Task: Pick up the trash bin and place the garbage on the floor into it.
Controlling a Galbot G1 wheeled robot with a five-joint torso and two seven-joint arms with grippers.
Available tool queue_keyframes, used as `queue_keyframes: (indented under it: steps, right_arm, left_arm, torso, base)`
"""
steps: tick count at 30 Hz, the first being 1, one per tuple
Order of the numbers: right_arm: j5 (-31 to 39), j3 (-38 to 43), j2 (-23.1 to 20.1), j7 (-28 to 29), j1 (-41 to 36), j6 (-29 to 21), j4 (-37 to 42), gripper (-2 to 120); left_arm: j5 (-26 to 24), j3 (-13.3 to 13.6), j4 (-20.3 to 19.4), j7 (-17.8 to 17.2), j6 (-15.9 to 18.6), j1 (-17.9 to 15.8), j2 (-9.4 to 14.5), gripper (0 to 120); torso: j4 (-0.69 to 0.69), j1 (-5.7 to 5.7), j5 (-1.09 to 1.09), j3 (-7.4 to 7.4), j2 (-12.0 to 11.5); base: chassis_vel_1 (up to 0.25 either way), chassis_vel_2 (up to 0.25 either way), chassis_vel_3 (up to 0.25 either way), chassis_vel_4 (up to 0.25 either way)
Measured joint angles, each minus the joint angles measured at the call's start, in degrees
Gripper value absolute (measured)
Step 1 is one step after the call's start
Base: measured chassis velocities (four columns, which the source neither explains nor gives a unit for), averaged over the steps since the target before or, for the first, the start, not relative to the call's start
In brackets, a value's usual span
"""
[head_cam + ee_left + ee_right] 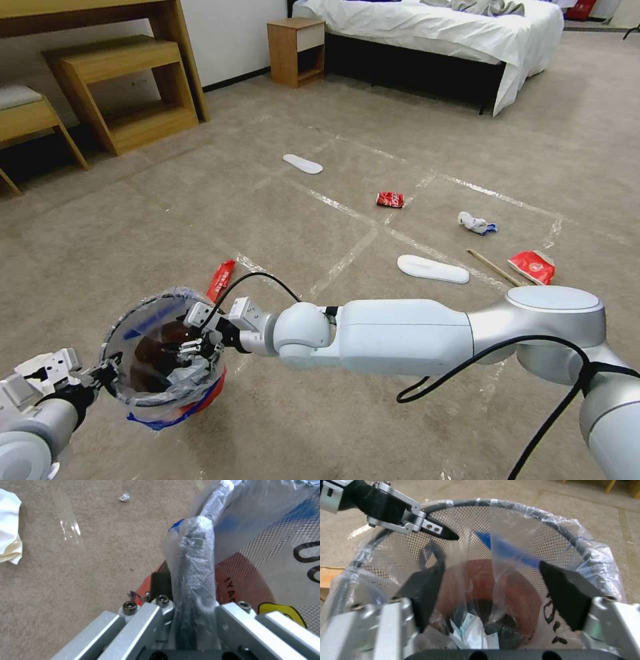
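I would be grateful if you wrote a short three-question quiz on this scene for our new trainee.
1. True or false: the left tool is shut on the rim of the trash bin.
2. Which is the right tool doing? A) gripping a soda can B) hanging open over the bin's mouth C) resting on the floor
3. Fill in: two white ___ lie on the floor.

Key: 1 true. 2 B. 3 insoles, one far, one nearer.

even bright light, glare on tape lines point(347, 257), blurry wrist views
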Motion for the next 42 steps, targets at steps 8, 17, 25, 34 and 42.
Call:
queue_keyframes:
  steps: [8, 17, 25, 34, 42]
  right_arm:
    - [-0.04, 0.36, 0.20, 0.37, -0.88, 0.49, -0.23, 100]
    - [1.96, 5.12, 0.02, 1.45, -2.54, 4.09, 2.26, 100]
    - [3.98, 15.30, 0.55, 1.40, -5.55, 11.35, 4.83, 100]
    - [6.34, 28.61, -1.68, 0.34, -7.78, 17.21, 9.61, 100]
    - [5.87, 46.44, -12.58, 0.79, -13.07, 16.42, 12.78, 100]
  left_arm:
    - [0.33, 0.16, 0.38, 0.06, -0.10, -0.04, -0.37, 1]
    - [0.88, 0.55, 1.19, 0.21, -0.20, -0.38, -0.67, 1]
    - [1.18, 0.55, 1.38, 0.30, -0.28, -0.58, -0.64, 1]
    - [1.70, 0.07, 1.31, 0.73, -0.40, -0.41, -0.76, 1]
    - [2.09, -0.77, 1.25, 1.19, -0.88, -0.67, -0.88, 1]
  torso:
    - [0.00, 0.00, 0.00, 0.00, 0.00]
    - [0.00, 0.00, 0.00, 0.00, 0.00]
    - [0.01, 0.00, 0.00, 0.00, 0.00]
    - [0.01, 0.00, 0.00, 0.00, 0.00]
    - [-0.03, 0.00, 0.03, 0.00, 0.00]
  base:
    - [0.000, 0.000, 0.000, 0.000]
    - [0.000, 0.000, 0.000, 0.000]
    - [0.000, 0.000, 0.000, 0.000]
    - [0.000, 0.000, 0.000, 0.000]
    - [0.000, 0.000, 0.000, 0.000]
